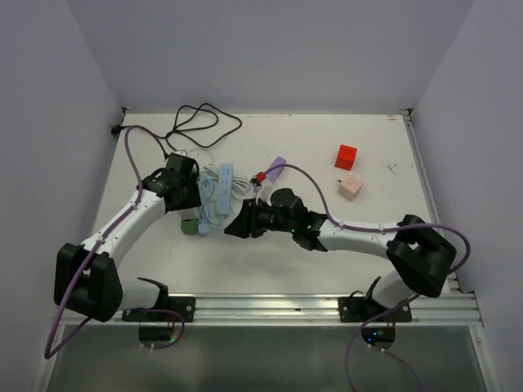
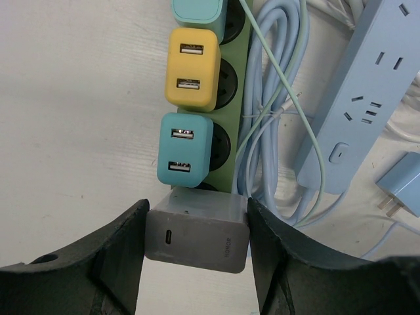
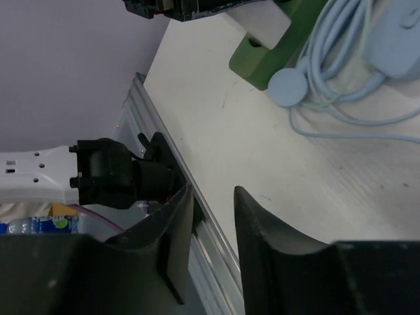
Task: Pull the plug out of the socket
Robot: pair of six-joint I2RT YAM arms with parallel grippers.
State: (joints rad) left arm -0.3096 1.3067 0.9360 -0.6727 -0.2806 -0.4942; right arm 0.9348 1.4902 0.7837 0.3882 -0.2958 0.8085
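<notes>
A grey plug point(image 2: 197, 233) sits at the near end socket of a green power strip point(image 2: 233, 111), below a teal adapter point(image 2: 186, 149) and a yellow adapter point(image 2: 192, 69). My left gripper point(image 2: 197, 218) is shut on the grey plug, one finger pressed on each side. In the top view the left gripper point(image 1: 186, 200) is over the strip's end point(image 1: 189, 225). My right gripper point(image 1: 237, 227) hovers just right of the strip, its jaws slightly apart and empty. In the right wrist view the right gripper point(image 3: 213, 197) is above the table top, with the green strip point(image 3: 275, 56) beyond it.
A blue power strip point(image 2: 357, 98) and coiled pale blue cable point(image 2: 275, 118) lie right of the green strip. A red cube point(image 1: 346, 157) and a pink cube point(image 1: 350, 189) sit at the right. A black cable point(image 1: 200, 122) loops at the back. A purple item point(image 1: 276, 167) lies mid-table.
</notes>
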